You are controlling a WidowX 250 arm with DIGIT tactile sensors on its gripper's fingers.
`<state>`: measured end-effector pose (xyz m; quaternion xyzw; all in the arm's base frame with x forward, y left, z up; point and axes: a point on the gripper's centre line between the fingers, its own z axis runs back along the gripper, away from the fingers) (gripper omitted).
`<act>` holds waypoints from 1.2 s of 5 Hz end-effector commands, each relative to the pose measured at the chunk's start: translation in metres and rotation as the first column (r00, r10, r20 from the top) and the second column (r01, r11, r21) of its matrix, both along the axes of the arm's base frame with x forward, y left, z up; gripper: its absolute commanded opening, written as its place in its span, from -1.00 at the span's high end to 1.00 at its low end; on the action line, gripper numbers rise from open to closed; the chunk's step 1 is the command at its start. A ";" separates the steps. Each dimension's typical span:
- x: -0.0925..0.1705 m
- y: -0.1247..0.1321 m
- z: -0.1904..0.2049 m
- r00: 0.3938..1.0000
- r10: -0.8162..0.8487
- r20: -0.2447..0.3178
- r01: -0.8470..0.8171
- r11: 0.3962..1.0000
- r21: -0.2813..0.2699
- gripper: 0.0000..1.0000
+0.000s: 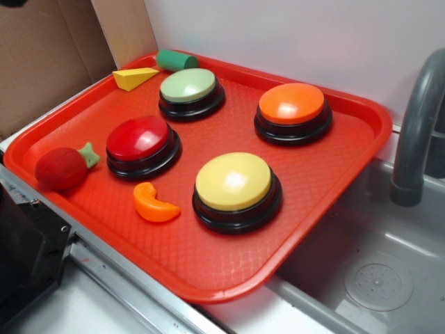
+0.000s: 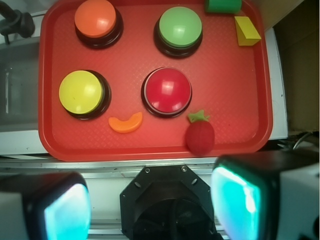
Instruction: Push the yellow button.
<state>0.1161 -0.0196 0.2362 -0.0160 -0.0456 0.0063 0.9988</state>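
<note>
Tool [image 2: 150, 205] seen only in the wrist view: two fingers [image 2: 65, 212] at the bottom corners, spread wide apart, nothing between them, touching nothing. It hangs above the near edge of the red tray [image 1: 208, 271], clear of everything on it. Yellow button [image 1: 233, 182] sits on its black base at the tray's front, sink side (left-hand side in the wrist view), untouched. Orange crescent toy [image 1: 154, 204] lies just beside it, not touching. Red button [image 1: 139, 139] near it across the tray's middle; orange button [image 1: 292, 104] and green button [image 1: 188, 86] in the far row. Red strawberry toy [image 1: 62, 167] by the tray's edge near the red button. Yellow wedge [image 1: 134, 77] and green cylinder [image 1: 175, 60] in the far corner. Grey sink [image 1: 375, 278] and faucet [image 1: 417, 132] alongside the tray.
</note>
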 end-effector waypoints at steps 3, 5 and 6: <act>0.092 -0.064 -0.081 0.878 -0.476 -0.056 0.479 0.868 0.132 -1.00; 0.098 -0.111 -0.127 0.744 -0.660 -0.104 0.667 0.726 0.168 -1.00; 0.090 -0.114 -0.146 0.767 -0.636 -0.083 0.642 0.759 0.113 -1.00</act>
